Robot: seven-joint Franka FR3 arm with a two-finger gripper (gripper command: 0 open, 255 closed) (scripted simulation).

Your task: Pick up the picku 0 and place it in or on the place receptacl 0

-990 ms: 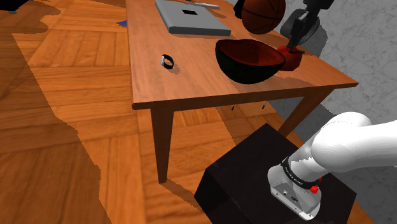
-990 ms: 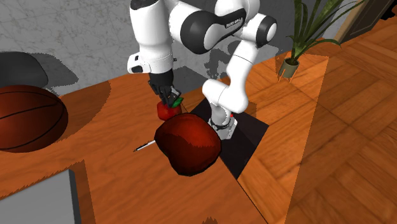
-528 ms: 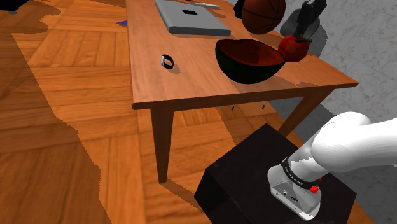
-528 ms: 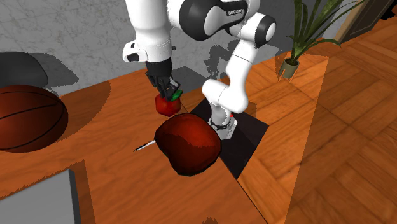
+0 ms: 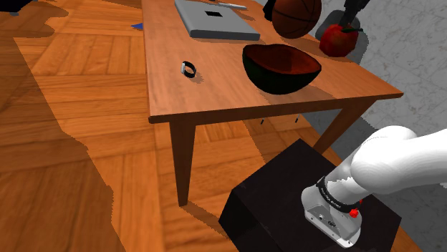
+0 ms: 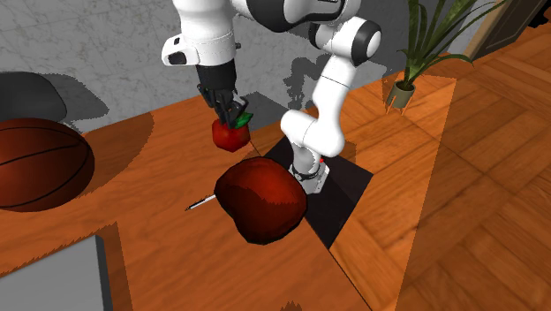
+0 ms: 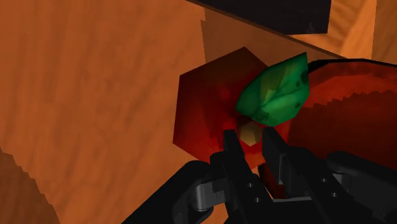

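Note:
A red apple [image 5: 337, 39] with a green leaf hangs in the air above the wooden table [image 5: 215, 79], beyond the bowl toward the shoulder view's right. My gripper [image 6: 228, 110] is shut on the apple's stem from above; the second exterior view shows the apple [image 6: 230, 135] lifted off the tabletop. In the wrist view the fingers [image 7: 232, 149] pinch the stem beside the leaf, with the apple [image 7: 210, 108] below them. The dark bowl with a red inside [image 5: 281, 66] stands on the table next to the apple, also seen as the bowl [image 6: 260, 200].
A basketball [image 5: 296, 16] and a grey laptop [image 5: 215, 18] lie at the table's far side. A small ring-like object [image 5: 189, 69] sits near the shoulder view's left edge of the table. A pen [image 6: 201, 203] lies by the bowl. A potted plant [image 6: 415, 53] stands on the floor.
The gripper has risen steadily with the apple, lifting it off the tabletop and well above it. The bowl and the other things stayed put.

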